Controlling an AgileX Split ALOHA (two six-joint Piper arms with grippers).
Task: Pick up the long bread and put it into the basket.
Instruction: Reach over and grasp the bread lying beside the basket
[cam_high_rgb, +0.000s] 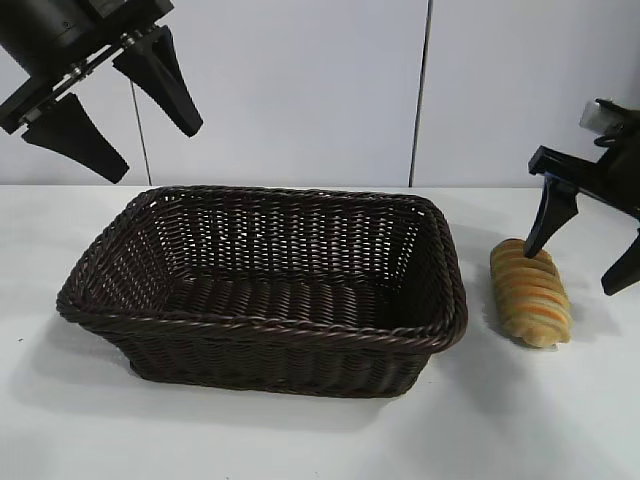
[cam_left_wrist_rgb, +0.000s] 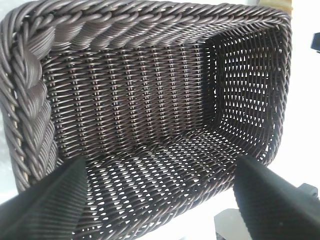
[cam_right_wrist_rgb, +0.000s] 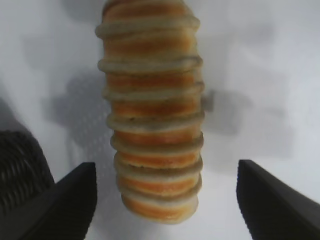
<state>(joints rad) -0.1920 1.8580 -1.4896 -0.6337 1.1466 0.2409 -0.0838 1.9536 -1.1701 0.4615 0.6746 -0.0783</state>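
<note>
The long bread (cam_high_rgb: 530, 292), a golden-tan loaf with orange-brown stripes, lies on the white table just right of the basket (cam_high_rgb: 262, 318). My right gripper (cam_high_rgb: 580, 262) is open and hangs low over the loaf's far end, one finger on each side, not touching it. In the right wrist view the bread (cam_right_wrist_rgb: 152, 115) runs away from the open gripper (cam_right_wrist_rgb: 165, 192), its near end between the fingers. My left gripper (cam_high_rgb: 115, 125) is open and empty, held high above the basket's far left corner. The left wrist view looks down into the empty basket (cam_left_wrist_rgb: 35, 90).
The white table (cam_high_rgb: 300, 440) carries only the basket and the loaf. A pale wall with a dark vertical seam (cam_high_rgb: 422, 95) stands behind. A basket corner (cam_right_wrist_rgb: 20, 170) shows beside the right gripper's finger.
</note>
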